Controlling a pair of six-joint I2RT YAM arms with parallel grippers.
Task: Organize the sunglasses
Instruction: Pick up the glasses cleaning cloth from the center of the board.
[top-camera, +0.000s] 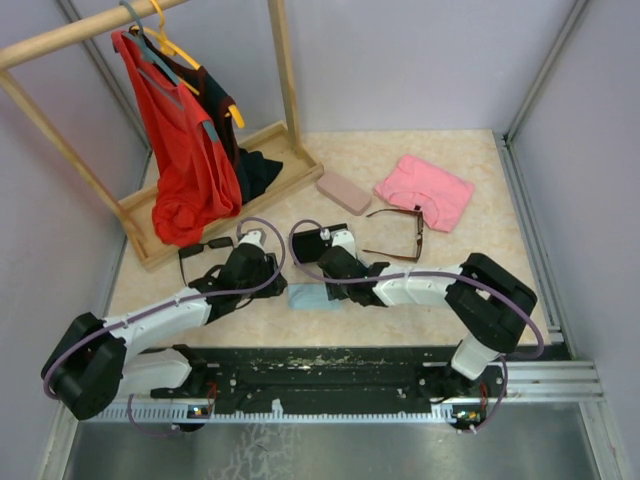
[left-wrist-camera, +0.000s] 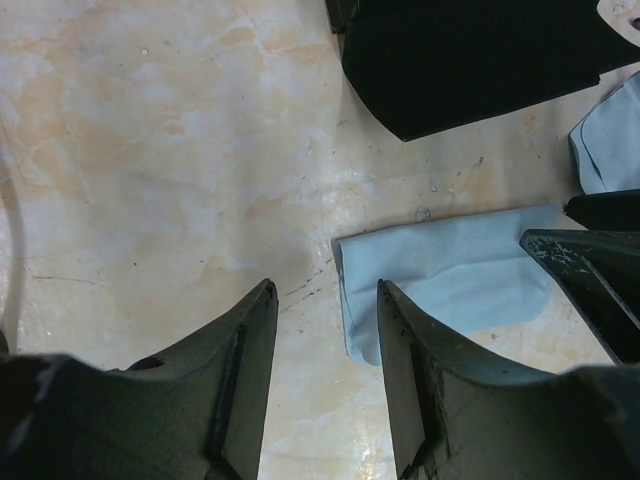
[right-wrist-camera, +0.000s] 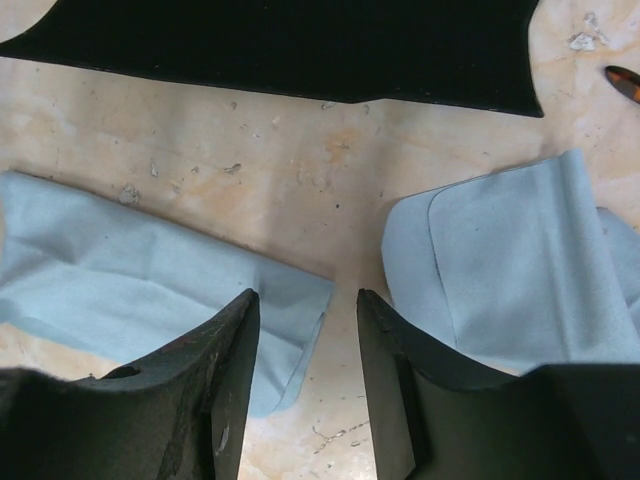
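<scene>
Top: black sunglasses (top-camera: 205, 247) lie toward the worktop's (top-camera: 480, 255) left edge, by the wooden rack (top-camera: 215, 215); reddish-brown sunglasses (top-camera: 400, 237) lie unfolded mid-worktop, just beside the pink cloth (top-camera: 424, 190). Left wrist: left claw (left-wrist-camera: 325, 295) released, nothing between its fingers, over bare worktop beside a light-blue cloth (left-wrist-camera: 450, 280). Right wrist: right claw (right-wrist-camera: 306, 298) released and empty, light-blue cloth on both sides.

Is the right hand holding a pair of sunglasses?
No, the right hand is open and empty, with only a blue cloth lying under it.
</scene>
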